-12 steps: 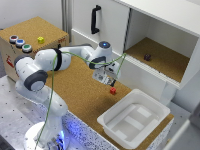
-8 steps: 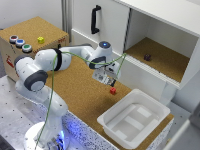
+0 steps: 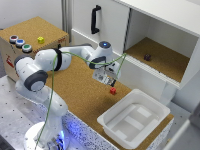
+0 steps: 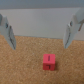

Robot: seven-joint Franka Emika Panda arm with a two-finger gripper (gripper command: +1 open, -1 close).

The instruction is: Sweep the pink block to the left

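Small blocks: three. One pink block (image 3: 113, 91) on the counter (image 3: 80, 95); one dark purple block (image 3: 147, 57) on the cabinet shelf (image 3: 165, 62); one yellow block (image 3: 40, 40) atop the cork-topped box (image 3: 30, 35).
Round buttons: three, near that box's edge (image 3: 19, 43).
White bins: one (image 3: 135, 120).
Door handles: one (image 3: 94, 19).

The claw (image 3: 108, 81) hovers well above the pink block (image 3: 113, 91).

Light: bright, even, diffuse.
Shadows: soft, faint under the arm (image 3: 75, 55); cabinet recess (image 3: 160, 57) dimmer.
Sharpness: exterior view slightly soft; wrist view blurred, end effector fingers (image 4: 9, 32) smeared.
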